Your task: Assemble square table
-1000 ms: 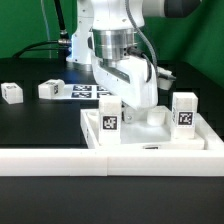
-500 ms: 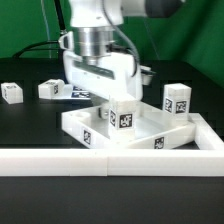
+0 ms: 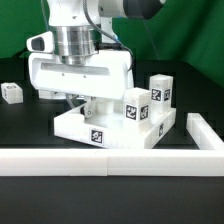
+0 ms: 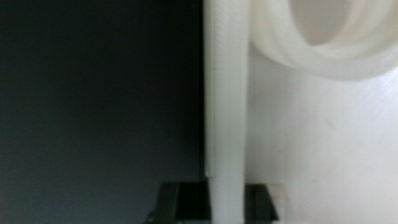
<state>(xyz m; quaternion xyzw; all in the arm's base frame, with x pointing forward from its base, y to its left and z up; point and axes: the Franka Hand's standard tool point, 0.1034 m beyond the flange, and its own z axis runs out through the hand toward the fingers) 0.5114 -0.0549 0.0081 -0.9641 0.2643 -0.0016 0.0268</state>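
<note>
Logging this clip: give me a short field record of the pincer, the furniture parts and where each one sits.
pincer: pincer closed on the slab's rim
held part: large white plastic square slab, turned corner-on to the exterior view
on slab: two small white tagged block legs, upright
loose parts: two white tagged block legs on the black table, exterior view's left
border: long low white wall in front

Exterior view bright, evenly lit, fairly sharp. Wrist view soft-focus; square table [image 4: 311,130] overexposed, detail washed out.

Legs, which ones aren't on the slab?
The leg at the exterior view's far left and one partly hidden behind the gripper, both on the black table; the other two legs stand on the slab.
</note>
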